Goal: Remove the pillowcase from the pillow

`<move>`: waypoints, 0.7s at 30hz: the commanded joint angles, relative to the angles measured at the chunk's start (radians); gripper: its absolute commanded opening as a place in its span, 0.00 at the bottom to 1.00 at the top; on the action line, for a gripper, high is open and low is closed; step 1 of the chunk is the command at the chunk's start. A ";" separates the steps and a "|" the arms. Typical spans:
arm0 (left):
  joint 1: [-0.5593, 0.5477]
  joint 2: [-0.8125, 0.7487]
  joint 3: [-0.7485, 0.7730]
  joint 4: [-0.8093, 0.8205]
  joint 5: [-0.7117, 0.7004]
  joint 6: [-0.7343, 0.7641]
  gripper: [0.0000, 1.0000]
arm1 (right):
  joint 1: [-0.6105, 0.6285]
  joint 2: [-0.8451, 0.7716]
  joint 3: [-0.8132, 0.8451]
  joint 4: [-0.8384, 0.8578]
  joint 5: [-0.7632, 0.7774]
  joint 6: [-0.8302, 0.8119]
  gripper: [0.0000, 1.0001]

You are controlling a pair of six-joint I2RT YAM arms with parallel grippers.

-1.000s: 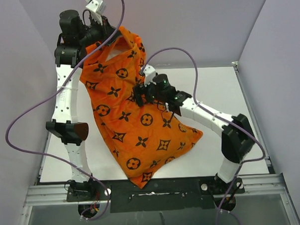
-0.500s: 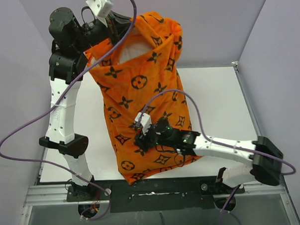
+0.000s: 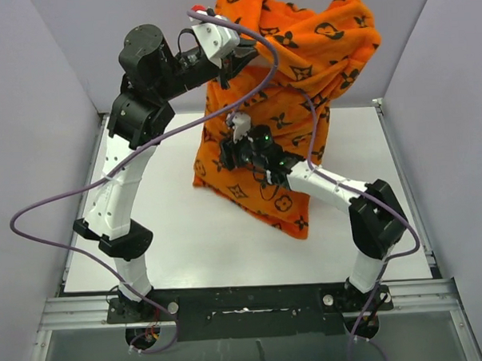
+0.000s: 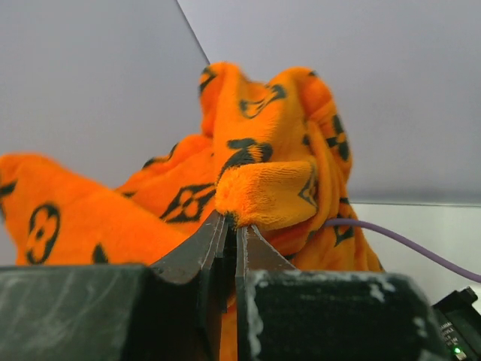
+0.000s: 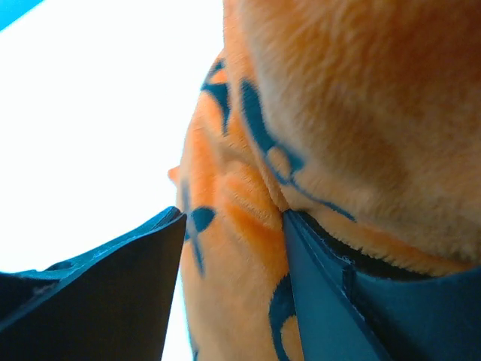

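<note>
The orange pillowcase (image 3: 300, 74) hangs bunched from high at the back down to the table. My left gripper (image 3: 237, 62) is raised at the top and is shut on a fold of its edge, seen in the left wrist view (image 4: 234, 224) with orange fabric (image 4: 263, 150) above the jaws. My right gripper (image 3: 228, 153) presses into the left side of the hanging pillowcase at mid height. In the right wrist view (image 5: 233, 218) its jaws stand partly apart with orange fabric (image 5: 240, 248) between them. The white pillow is hidden.
The white table (image 3: 163, 224) lies below, with grey walls at the left, back and right. Purple cables (image 3: 50, 197) loop from both arms. The pillowcase's lower corner rests on the table (image 3: 295, 222) near the right arm's elbow.
My left gripper has swung right and higher, carrying the pillowcase's top with it. My right gripper has moved back from the near edge to about where it was before. The pillow's white at the opening no longer shows.
</note>
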 commanded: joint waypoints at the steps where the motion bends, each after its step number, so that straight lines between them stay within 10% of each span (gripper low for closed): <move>1: -0.015 -0.176 0.029 0.209 -0.028 0.067 0.00 | -0.086 0.045 0.170 -0.059 -0.065 -0.029 0.57; 9: -0.015 -0.222 -0.046 0.240 -0.232 0.224 0.00 | -0.117 -0.036 0.070 -0.108 -0.188 -0.047 0.58; 15: 0.006 -0.273 -0.102 0.186 -0.326 0.323 0.00 | -0.122 -0.209 -0.030 -0.134 -0.187 0.013 0.81; 21: 0.003 -0.355 -0.230 0.091 -0.279 0.275 0.00 | 0.096 -0.402 -0.172 -0.091 0.045 0.023 0.90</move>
